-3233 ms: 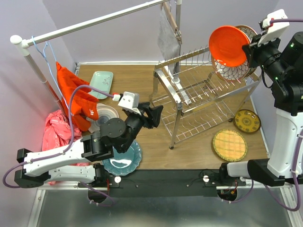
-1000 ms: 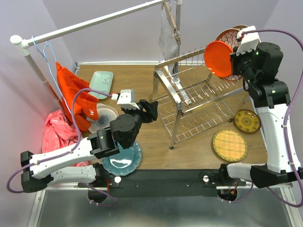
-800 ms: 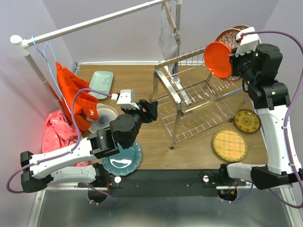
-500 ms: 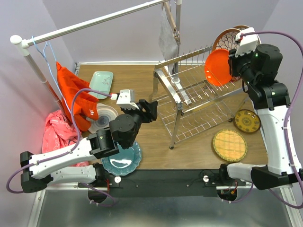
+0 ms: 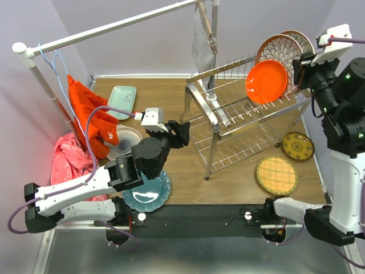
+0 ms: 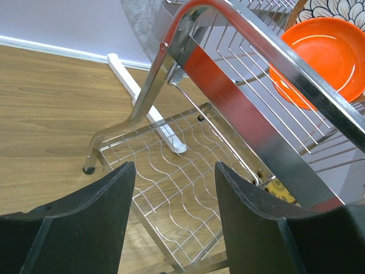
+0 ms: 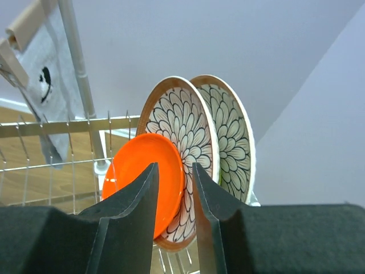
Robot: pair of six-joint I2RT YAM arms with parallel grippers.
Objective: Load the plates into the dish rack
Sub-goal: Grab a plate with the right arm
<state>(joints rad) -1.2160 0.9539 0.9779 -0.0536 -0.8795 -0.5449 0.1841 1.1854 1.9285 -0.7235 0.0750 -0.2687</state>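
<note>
Orange plate now in dish rack — against floral plates.

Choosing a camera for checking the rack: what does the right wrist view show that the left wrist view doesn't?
Only the right wrist: a brown-rimmed white floral plate nearly whole, its twin behind it. Only the left wrist: the wavy lower shelf and foot of the shiny metal wire dish rack, on the wooden floor. Both: the round orange plate upright in the rack's top tier.
</note>
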